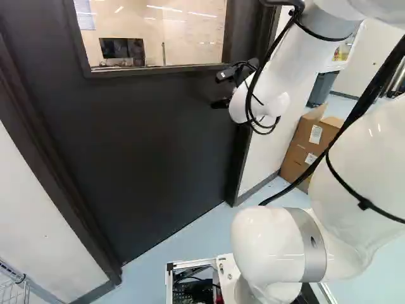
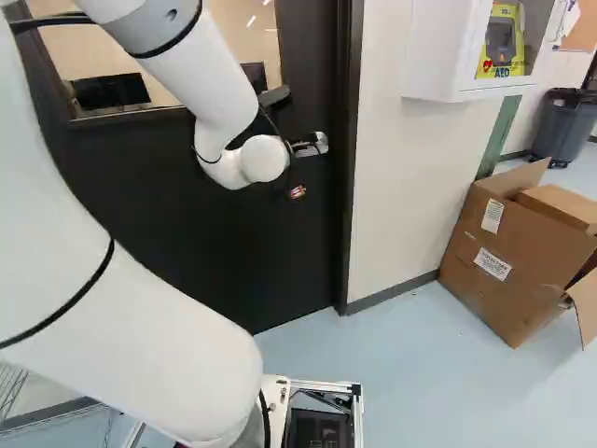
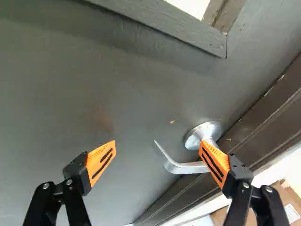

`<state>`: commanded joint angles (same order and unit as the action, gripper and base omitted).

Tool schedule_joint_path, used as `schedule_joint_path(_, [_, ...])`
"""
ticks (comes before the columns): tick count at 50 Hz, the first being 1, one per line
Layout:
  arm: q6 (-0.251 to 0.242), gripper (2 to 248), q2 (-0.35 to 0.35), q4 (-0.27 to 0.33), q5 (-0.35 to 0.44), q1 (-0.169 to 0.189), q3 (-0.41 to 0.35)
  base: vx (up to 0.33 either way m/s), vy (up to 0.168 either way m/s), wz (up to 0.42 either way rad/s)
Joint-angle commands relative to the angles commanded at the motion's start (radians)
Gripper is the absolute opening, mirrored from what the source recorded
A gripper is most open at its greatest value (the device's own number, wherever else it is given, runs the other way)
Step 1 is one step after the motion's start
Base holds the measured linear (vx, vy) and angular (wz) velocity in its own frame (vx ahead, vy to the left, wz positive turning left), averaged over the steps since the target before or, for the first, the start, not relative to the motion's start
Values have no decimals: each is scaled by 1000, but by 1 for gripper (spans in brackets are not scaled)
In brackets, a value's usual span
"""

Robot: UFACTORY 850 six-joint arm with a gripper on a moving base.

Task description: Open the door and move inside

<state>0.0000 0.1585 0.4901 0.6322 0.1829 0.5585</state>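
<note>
Jaws: black two-fingered gripper (image 3: 158, 147) with orange pads, spread wide, gripping nothing.
Handle: curved silver metal lever (image 3: 187, 168), ahead, root beyond the finger nearer the dark brown door frame (image 3: 267, 115), free arm reaching across the gap; the jaws likely must centre on it.
Door: flat dark panel (image 1: 149, 145), apparently shut.

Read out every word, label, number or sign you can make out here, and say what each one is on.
"AED": on the yellow unit in the white cabinet.
Smaller print on that unit: too small to read.
Two white labels on the box: too small to read.
Paper on the far wall: too small to read.
Door: no text that I can see.
</note>
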Motion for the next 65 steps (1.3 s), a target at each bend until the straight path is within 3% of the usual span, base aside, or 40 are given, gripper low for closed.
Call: schedule_joint_path(65, [0, 247, -126, 0, 0, 3, -35, 0, 0, 0])
